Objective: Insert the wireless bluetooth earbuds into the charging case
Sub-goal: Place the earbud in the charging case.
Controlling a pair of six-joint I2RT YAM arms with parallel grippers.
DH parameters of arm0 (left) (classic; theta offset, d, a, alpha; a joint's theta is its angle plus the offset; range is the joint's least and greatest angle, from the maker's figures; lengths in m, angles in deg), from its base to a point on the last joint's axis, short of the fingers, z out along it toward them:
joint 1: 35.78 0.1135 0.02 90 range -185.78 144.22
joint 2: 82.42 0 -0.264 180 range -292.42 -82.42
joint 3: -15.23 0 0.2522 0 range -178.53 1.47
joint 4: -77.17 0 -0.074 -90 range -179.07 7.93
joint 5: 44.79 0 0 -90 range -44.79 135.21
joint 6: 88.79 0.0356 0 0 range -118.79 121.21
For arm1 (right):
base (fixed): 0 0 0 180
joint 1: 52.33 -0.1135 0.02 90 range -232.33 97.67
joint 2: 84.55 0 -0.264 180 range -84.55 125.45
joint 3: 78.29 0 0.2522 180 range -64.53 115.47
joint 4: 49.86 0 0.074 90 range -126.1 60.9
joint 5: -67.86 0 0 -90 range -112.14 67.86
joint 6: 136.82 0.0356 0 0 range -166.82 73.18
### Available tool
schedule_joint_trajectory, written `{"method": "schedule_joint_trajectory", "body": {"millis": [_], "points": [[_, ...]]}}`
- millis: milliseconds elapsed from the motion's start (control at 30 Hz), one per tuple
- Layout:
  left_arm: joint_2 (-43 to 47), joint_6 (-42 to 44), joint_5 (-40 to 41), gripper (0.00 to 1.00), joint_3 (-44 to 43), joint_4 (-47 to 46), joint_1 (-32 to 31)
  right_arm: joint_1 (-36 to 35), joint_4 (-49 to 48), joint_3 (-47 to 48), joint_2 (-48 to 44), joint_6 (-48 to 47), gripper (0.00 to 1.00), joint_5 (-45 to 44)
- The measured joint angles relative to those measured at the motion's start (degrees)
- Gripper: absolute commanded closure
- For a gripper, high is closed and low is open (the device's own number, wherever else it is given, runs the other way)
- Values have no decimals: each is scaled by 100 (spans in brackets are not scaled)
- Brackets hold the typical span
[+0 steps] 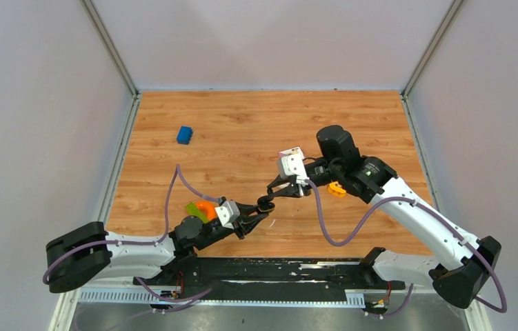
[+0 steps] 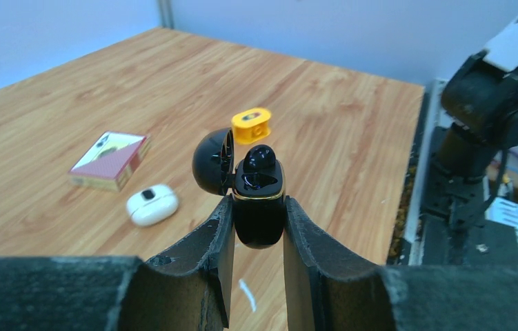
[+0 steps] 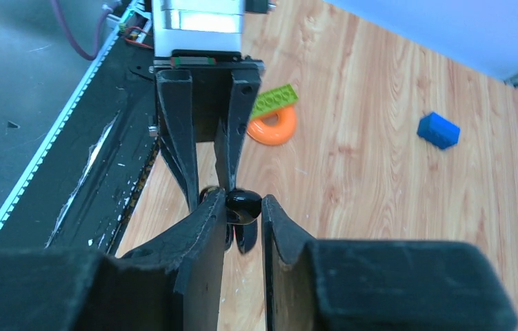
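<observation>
– While the left gripper (image 2: 259, 204) fills its own wrist view, what is it closed on?
– Its two fingers (image 2: 214, 241) press against the sides of the black charging case (image 2: 259, 224). The case stands upright between them, lifted off the wooden table (image 1: 242, 124). The lid (image 2: 209, 164) hangs open to the left in that view.
– Is an earbud in it?
– One black earbud (image 2: 261, 157) sits in the top of the case, rising above the gold rim.
– And the right gripper (image 3: 242, 205)?
– Its jaws are nearly together, pinching a glossy black piece (image 3: 243, 208) well above the left gripper's fingertips. Whether that piece is the lid or a bud, I cannot tell from the right wrist view.
– How do the two look from above?
– They seem to meet tip to tip over the near middle of the table.
– What lies around them?
– A yellow block with a hole lies just beyond the case. A white pod (image 2: 151, 205) and a small card box (image 2: 110, 160) are to its left. An orange ring (image 3: 274, 127) touches a green brick (image 3: 274, 101) behind the left gripper, and a blue brick (image 3: 439, 130) sits well apart.
</observation>
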Motion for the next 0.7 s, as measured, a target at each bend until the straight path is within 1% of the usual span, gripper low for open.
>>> {"method": "schedule_joint_trajectory", "body": {"millis": [133, 300, 533, 700], "points": [[11, -203, -426, 100, -236, 22, 0, -304, -35, -31, 20, -352, 96, 76], [-55, -459, -688, 100, -284, -127, 2, -636, -44, -70, 20, -675, 97, 22], [-87, -776, -772, 100, -284, -557, 76, -708, -66, -120, 11, -846, 97, -96], [-7, -872, -887, 100, -284, -658, 81, -710, -153, -234, 4, -846, 97, -170]]}}
